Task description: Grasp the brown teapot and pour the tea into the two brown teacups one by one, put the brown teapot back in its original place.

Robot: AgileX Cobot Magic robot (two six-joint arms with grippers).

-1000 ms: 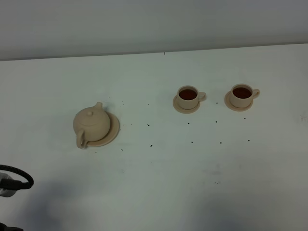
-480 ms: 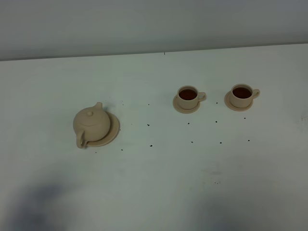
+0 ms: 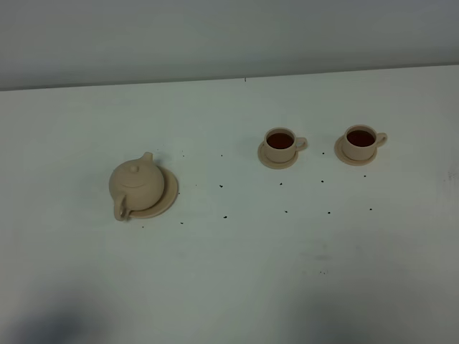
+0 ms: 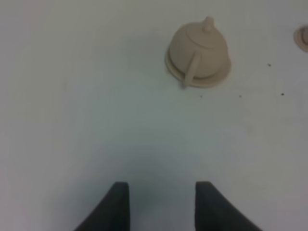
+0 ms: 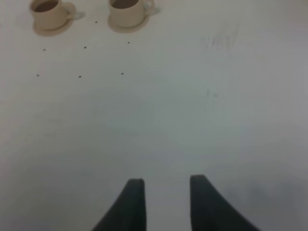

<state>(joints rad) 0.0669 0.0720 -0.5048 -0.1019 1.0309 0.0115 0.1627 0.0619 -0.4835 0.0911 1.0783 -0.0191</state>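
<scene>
The brown teapot [image 3: 136, 183] sits on its wide saucer, the original place [image 3: 170, 193], left of centre on the white table. To the right, the two brown teacups [image 3: 280, 145] [image 3: 360, 142] stand on small saucers, both holding dark tea. No arm shows in the exterior view. In the left wrist view my left gripper [image 4: 162, 195] hangs open and empty over bare table, well short of the teapot [image 4: 199, 45], whose handle points toward it. My right gripper [image 5: 166, 185] is open and empty too, far from the cups [image 5: 48, 12] [image 5: 127, 9].
Small dark specks [image 3: 224, 216] dot the table [image 3: 237, 272] between the teapot and the cups. The table's far edge meets a grey wall [image 3: 229, 36]. A cup saucer's rim [image 4: 303, 38] just shows in the left wrist view.
A dark cable and arm part at the lower left of the exterior view has pulled out of sight. Its shadow has shrunk toward the bottom edge. Teapot and cups have not moved.
</scene>
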